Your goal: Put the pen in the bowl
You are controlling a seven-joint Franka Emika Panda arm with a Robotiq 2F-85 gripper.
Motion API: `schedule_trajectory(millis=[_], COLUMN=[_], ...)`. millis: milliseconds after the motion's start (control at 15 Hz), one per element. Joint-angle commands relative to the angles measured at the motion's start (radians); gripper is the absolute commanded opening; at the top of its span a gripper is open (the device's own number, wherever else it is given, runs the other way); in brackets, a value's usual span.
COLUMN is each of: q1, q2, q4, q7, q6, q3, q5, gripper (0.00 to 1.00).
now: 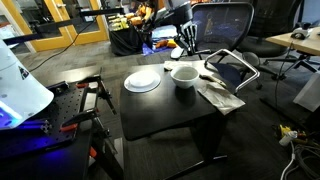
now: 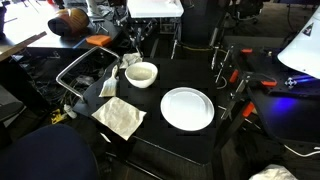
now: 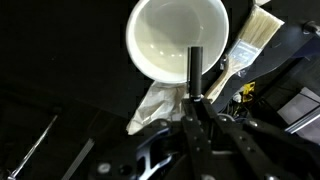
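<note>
The white bowl [image 1: 184,75] stands on the black table next to the flat white plate [image 1: 142,81]; both also show in an exterior view, the bowl [image 2: 141,73] and the plate [image 2: 187,108]. My gripper [image 3: 194,102] is shut on the dark pen [image 3: 194,70], whose free end reaches over the near rim of the bowl [image 3: 165,40] in the wrist view. In both exterior views the gripper [image 1: 185,43] [image 2: 133,42] hangs just above the bowl. The pen is too thin to make out there.
A crumpled white cloth [image 1: 220,96] [image 2: 120,117] lies beside the bowl. A flat paintbrush [image 3: 248,42] lies past it. An office chair with chrome armrests [image 1: 236,66] [image 2: 84,72] stands at the table's edge. Clamps and the white base of my arm sit at the plate side.
</note>
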Motion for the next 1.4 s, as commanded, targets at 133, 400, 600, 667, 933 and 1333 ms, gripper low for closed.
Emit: schedule_trajectory(millis=[133,400,600,667,933,1333], q1=[-0.105,-0.200,-0.268,-0.284,-0.337,-0.362], q2=[0.043,0.058,0.075,0.082,0.103,0.110], q4=[0.071,0.092,0.109,0.114,0.131,0.134], q7=[0.177,0.225,0.247,0.254,0.268,0.299], q6=[-0.066,-0.076,-0.081,-0.082,-0.088,-0.083], q3=[0.083,0.183,0.260,0.278,0.338,0.355], q5=[-0.202,-0.268,-0.305,-0.315,-0.337,-0.364], gripper=[0.03,0.03,0.03,0.03,0.03,0.60])
